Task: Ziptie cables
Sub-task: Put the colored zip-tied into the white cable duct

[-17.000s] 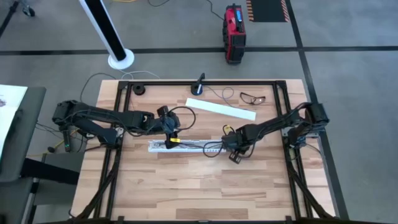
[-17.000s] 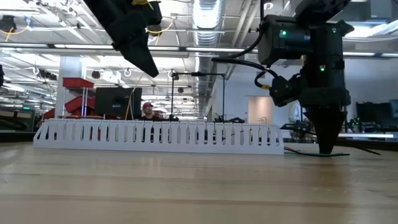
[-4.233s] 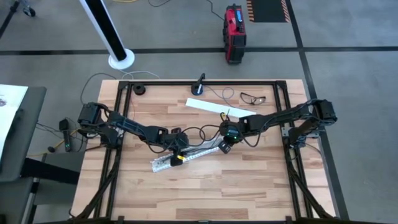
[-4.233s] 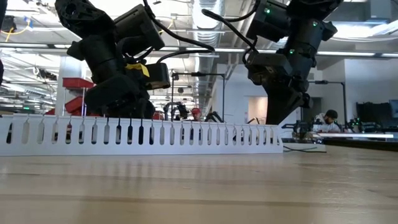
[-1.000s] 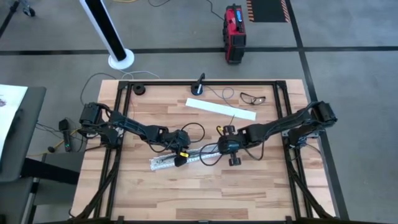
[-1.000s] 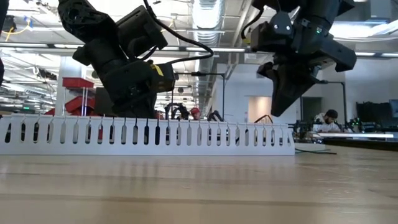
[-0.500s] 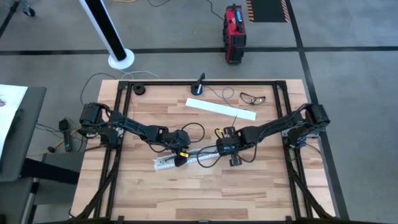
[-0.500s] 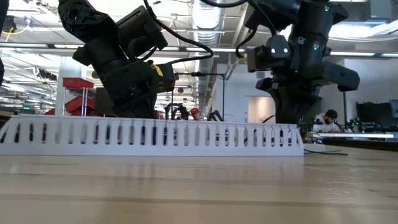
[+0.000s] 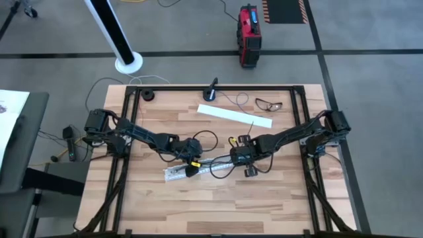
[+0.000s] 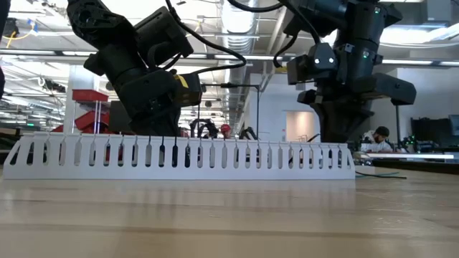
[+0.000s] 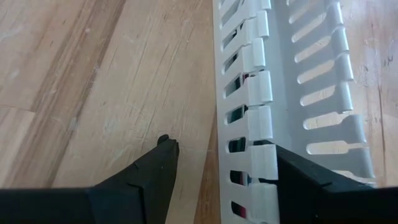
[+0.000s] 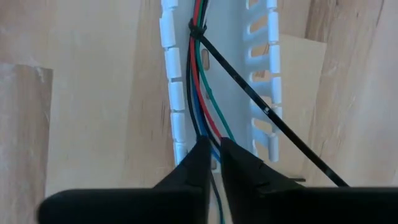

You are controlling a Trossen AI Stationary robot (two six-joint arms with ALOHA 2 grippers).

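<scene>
Cables (image 12: 200,93) lie in the slotted white duct (image 9: 198,169) at frame centre, we judge: right end effector (image 12: 211,163) clamps them taut, left end effector (image 11: 227,165) straddles the duct wall, steadying it.

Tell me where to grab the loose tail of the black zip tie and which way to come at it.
Grip the zip tie's straight tail just past the bundled cables, where it slants out over the slotted white duct's wall. Come from above, fingers either side of the strap; the right gripper sits close to the cables there.
</scene>
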